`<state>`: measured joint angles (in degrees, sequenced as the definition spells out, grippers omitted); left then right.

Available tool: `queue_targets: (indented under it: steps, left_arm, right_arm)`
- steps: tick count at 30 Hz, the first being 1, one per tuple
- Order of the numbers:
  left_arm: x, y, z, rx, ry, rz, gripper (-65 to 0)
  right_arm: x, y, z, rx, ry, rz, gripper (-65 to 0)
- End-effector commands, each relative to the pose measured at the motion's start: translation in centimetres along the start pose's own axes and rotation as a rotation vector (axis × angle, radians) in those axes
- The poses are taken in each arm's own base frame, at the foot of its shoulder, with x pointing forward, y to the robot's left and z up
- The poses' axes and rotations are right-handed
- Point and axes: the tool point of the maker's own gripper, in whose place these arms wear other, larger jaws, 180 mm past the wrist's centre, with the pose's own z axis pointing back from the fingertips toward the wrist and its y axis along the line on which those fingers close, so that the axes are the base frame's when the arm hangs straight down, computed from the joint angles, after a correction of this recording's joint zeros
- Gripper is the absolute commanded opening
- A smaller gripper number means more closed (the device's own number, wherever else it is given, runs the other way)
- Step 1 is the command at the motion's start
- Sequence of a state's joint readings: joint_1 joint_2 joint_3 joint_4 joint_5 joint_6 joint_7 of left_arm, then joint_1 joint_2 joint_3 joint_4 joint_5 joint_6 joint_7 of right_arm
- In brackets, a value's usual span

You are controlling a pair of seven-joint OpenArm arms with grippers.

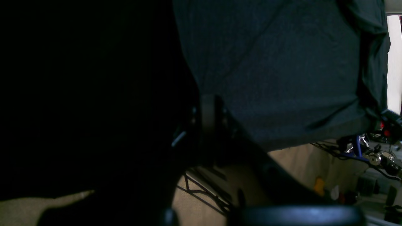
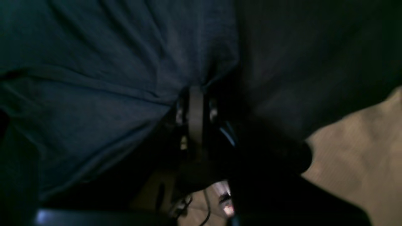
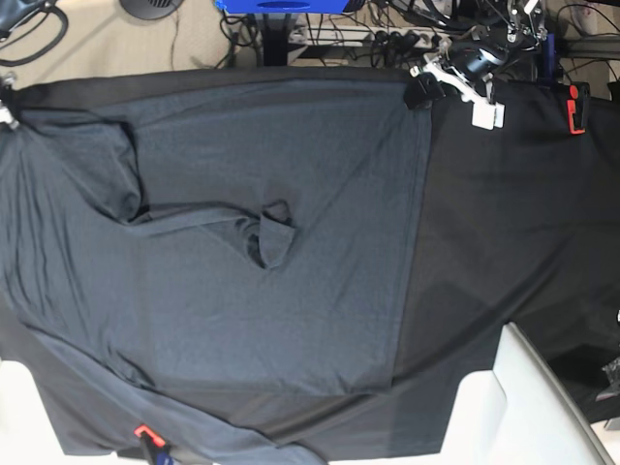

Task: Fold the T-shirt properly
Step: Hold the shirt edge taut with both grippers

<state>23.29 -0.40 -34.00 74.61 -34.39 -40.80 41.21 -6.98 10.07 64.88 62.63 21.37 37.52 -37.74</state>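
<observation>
Beside the T-shirt (image 3: 262, 291) hem, black cloth (image 3: 504, 232) lies bare.

Bench (image 3: 504, 232) is covered by a black cloth (image 3: 484, 194), held at the far edge by a red clamp (image 3: 575, 108) and at the near edge by a second red clamp (image 3: 145, 435). Beige carpet (image 3: 97, 39) is seen beyond the far edge, with cables (image 3: 407, 39) strewn across it and a blue box (image 3: 281, 6) at the top. A white panel (image 3: 523, 407) is seen at the near right corner. In the left wrist view, beige floor (image 1: 298, 160), a black wire frame (image 1: 201, 191) and a bright white strip (image 1: 394, 62) at the right edge are seen. Lighting is even overhead; both wrist views are dim.
</observation>
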Motion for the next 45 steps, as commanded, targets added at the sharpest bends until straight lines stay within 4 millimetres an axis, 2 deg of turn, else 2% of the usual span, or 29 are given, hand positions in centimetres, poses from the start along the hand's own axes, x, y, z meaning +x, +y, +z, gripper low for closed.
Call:
queue_targets:
  steps: [1,4,8,16,24,33,37,45]
  left_arm:
    - [-1.1,1.1,0.6,0.042,0.052,-0.015,-65.0]
    - [-1.0,1.1,0.7,0.043,0.053,-0.016,-65.0]
    - [-1.0,1.3,0.8,0.046,0.051,-0.016,-65.0]
    - [0.4,3.7,2.5,0.109,0.015,-0.009,-65.0]
    - [0.4,3.7,2.5,0.109,0.015,-0.011,-65.0]
    - [0.4,3.8,2.5,0.111,0.013,-0.008,-65.0]
    - [-0.4,3.9,2.9,0.116,0.029,-0.004,-65.0]
    - [0.2,3.5,3.6,0.121,0.016,-0.042,-65.0]
  right_arm:
    - [2.0,0.0,0.7,-0.002,-0.057,0.026,-65.0]
    - [2.6,0.1,1.0,-0.008,-0.073,0.044,-65.0]
    - [2.6,0.1,1.0,-0.008,-0.071,0.042,-65.0]
    - [2.5,0.1,1.0,-0.011,-0.069,0.043,-65.0]
    - [2.3,0.0,1.0,-0.013,-0.064,0.041,-65.0]
    - [0.7,-0.1,1.1,-0.015,-0.038,0.029,-65.0]
    - [0.0,0.3,0.9,-0.009,-0.03,0.02,-65.0]
    - [-0.5,-0.1,1.1,-0.016,-0.018,0.021,-65.0]
